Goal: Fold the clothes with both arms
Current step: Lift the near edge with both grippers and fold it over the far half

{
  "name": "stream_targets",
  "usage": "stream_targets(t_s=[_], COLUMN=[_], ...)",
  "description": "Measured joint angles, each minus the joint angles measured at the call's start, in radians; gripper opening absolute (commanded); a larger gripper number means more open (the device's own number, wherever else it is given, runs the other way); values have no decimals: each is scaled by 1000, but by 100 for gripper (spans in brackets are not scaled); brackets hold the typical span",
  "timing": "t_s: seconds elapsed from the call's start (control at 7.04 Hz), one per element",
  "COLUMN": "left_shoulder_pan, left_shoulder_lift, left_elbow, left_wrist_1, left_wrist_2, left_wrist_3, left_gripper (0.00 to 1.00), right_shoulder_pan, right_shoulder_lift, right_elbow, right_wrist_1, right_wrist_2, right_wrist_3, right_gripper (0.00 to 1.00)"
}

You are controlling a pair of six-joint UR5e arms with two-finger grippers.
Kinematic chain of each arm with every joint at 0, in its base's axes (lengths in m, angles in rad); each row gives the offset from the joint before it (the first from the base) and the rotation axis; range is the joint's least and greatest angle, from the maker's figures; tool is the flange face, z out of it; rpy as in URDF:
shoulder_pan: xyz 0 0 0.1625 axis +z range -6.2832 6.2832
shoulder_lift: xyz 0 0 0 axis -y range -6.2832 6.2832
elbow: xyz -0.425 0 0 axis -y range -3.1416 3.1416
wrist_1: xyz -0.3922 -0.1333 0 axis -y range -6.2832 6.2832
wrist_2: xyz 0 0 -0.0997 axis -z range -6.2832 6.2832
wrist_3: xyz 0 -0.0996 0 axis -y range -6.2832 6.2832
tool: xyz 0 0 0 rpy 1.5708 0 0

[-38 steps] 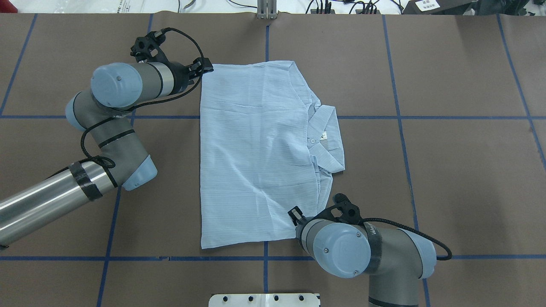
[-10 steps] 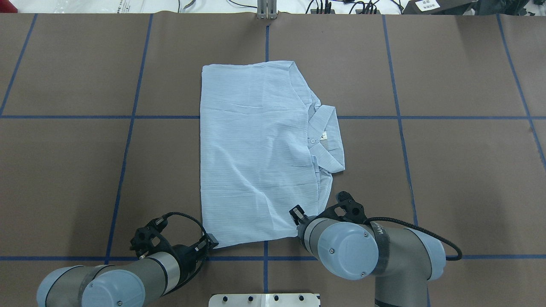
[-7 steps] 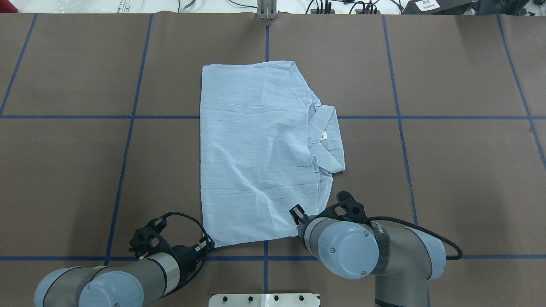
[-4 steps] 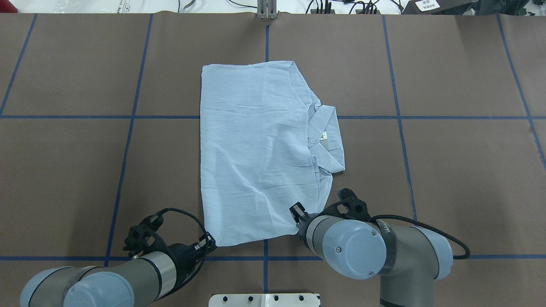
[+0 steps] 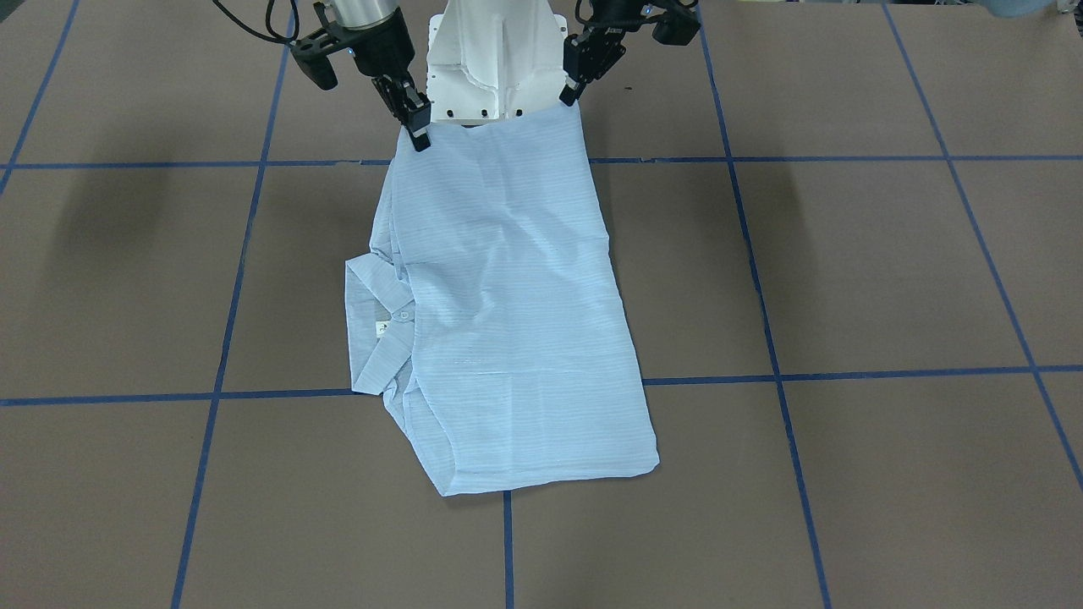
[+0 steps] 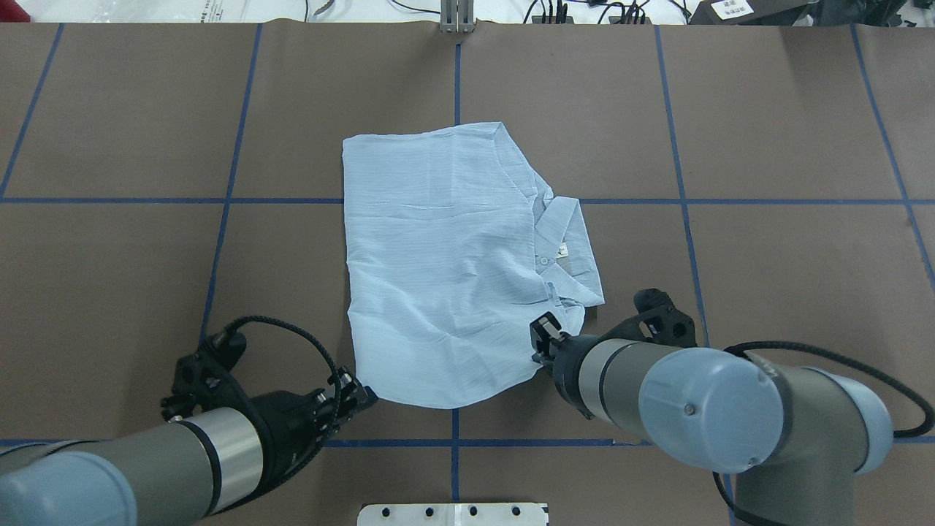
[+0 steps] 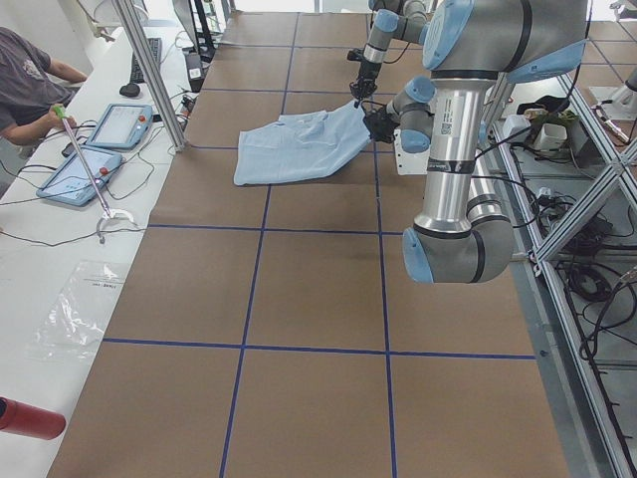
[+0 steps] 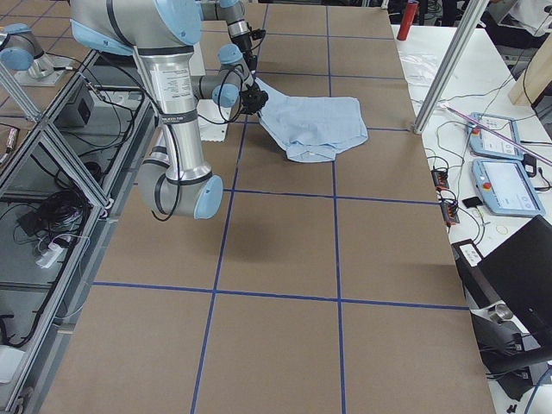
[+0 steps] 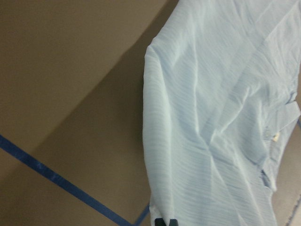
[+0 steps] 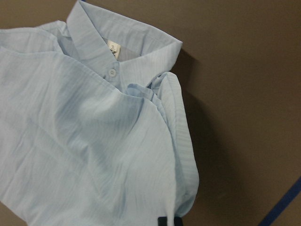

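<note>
The pale-blue pinstriped shirt (image 6: 445, 256) lies folded lengthwise on the brown table (image 6: 789, 292), its collar (image 6: 566, 245) pointing right. Its near edge is raised off the table between both grippers. My left gripper (image 6: 365, 398) is shut on the near left corner, and my right gripper (image 6: 542, 343) is shut on the near right corner below the collar. In the front-facing view the left gripper (image 5: 574, 89) and right gripper (image 5: 419, 135) hold the shirt (image 5: 499, 321) up in front of the base. The right wrist view shows the collar (image 10: 117, 52), a button and the neck label.
The white pedestal base (image 5: 495, 59) stands just behind the raised edge. Blue tape lines (image 6: 679, 201) grid the table. A person (image 7: 25, 90) sits at a side bench with tablets (image 7: 100, 139); a red bottle (image 7: 30, 418) lies there.
My left arm came from the shirt's far left corner to its near left corner. Both grippers then lifted the near edge; the shirt shifted slightly and bunched.
</note>
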Motion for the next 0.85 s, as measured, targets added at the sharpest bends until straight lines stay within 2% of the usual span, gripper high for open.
stream_targets(t_s=[0.14,0.43,0.85], left_shoulder_pan=[-73,-243,-357], left_shoulder_lift=[-33,-126,-193], left_elbow=[-9,96,227], left_wrist_1=[19,36,29], left_wrist_2=[-33,-125,-179], left_wrist_3=[50,170,248], left_gripper=[0,0,0], right_shoulder_pan=[48,176,289], right_shoulder_lift=[30,137,262], right_elbow=[-5,-129,-325], right_wrist_1=[-9,-6,-1], right_wrist_2=[10,58,133], right_wrist_3=[-12,-87,-169], right_gripper=[0,0,0])
